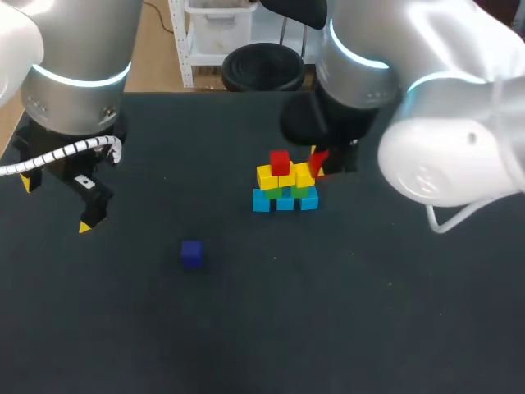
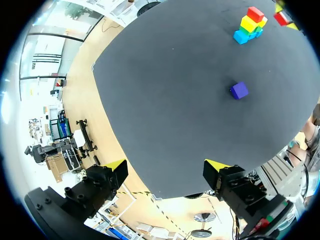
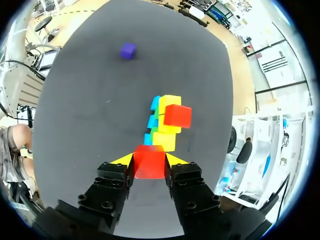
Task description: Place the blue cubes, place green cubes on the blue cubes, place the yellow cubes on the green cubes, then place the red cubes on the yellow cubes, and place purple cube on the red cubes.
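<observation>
Quick one from the remote desk: my right gripper [image 3: 149, 161] is pinched on a red cube [image 1: 318, 159], yellow tips on two opposite flat faces with the block sitting squarely between them. These look like small rigid blocks with smooth hard sides, so I'd guess light and not squashable, but slippery enough to twist if you grab off-centre. Across the middle of two opposite faces is the place to hold it, and that's about where I've got it. The held cube hangs just beside the stack [image 1: 285, 187] on my right arm's side, well above the height of the yellow cubes [image 1: 287, 176], and it looks a bit tilted from the head view. From the right wrist the stack is straight ahead of the fingers, with the other red cube [image 3: 177, 115] already sitting on the yellows and bare yellow top beside it. Nothing locks those layers together as far as I can see, so my guess is a sideways bump would shove the lot. The purple cube [image 1: 192, 253] lies alone on the table [image 1: 369, 312], well apart from the stack, toward my left side. My left gripper [image 2: 166, 167] is spread wide with nothing in it, off by the table's edge and well away from the purple one.
</observation>
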Available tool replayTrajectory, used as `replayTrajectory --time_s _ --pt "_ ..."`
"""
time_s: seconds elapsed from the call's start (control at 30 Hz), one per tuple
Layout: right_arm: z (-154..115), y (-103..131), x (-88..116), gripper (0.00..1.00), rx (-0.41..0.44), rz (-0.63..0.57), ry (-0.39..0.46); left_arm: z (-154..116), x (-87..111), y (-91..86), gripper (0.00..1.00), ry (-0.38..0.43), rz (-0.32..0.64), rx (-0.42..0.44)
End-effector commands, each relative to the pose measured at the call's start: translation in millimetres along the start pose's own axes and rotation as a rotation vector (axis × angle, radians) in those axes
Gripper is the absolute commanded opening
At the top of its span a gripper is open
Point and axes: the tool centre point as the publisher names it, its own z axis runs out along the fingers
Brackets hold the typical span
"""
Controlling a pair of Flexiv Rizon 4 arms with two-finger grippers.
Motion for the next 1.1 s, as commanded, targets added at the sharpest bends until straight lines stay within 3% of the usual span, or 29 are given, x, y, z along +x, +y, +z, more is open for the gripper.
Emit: replayTrajectory --time_s 0.03,0.37,1.1 --pt "5 -13 -2 0.00 -0.028 -0.005 -0.005 0 -0.3 0.6 1.00 0.000 0.002 0.001" --pt "11 -26 -15 0.00 -0.052 -0.035 -0.011 0 -0.3 0.6 1.00 0.000 0.002 0.001" --pt "24 -23 -13 0.00 -0.100 0.052 -0.006 0 -0.3 0.6 1.00 0.000 0.002 0.001"
